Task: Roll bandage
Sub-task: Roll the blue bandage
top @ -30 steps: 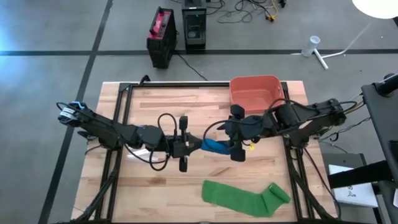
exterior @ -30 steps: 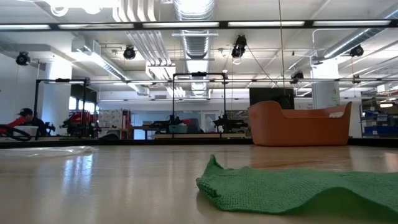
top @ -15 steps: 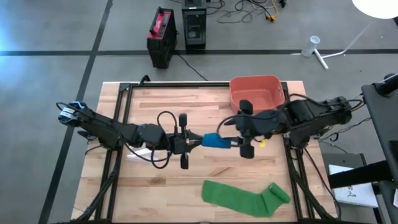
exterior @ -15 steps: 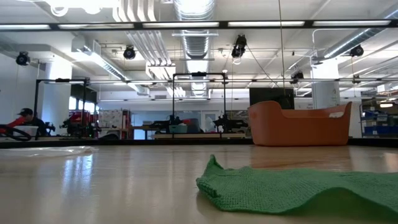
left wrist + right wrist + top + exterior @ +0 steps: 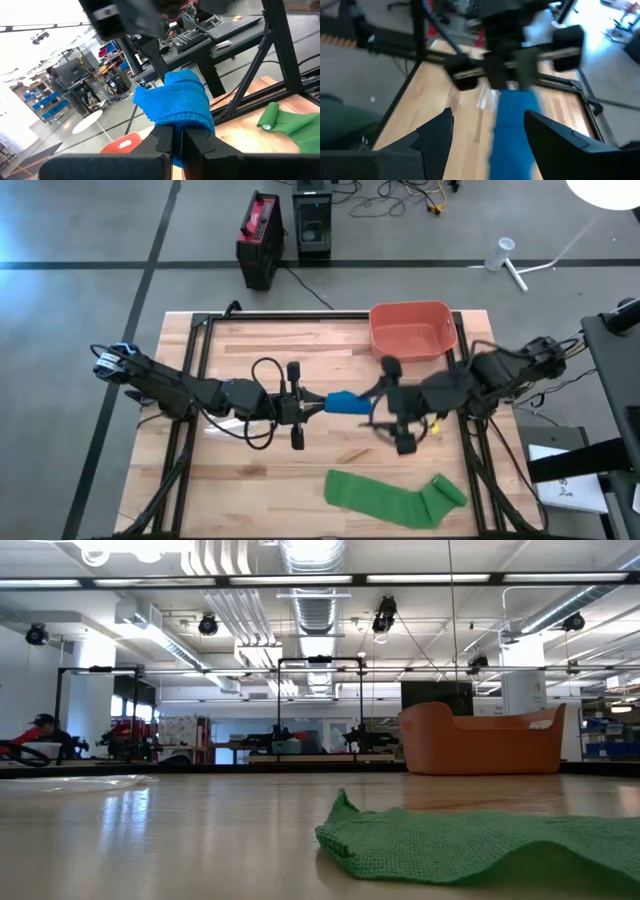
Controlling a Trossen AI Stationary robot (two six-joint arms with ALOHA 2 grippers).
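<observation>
Bandage pinched by left gripper mid-table | right gripper spread, at the bandage's free end

A butcher-block wooden table on a black metal frame carries everything here. Directly on its boards lies a green bandage, spread flat with one end rolled up, on the near side of the table below the right gripper's spread jaws and well apart from them. An orange plastic bin stands at the far edge, just beyond those jaws. A pale scrap, maybe clear wrapping, rests on the wood behind the left gripper's closed jaws, under that arm.
</observation>
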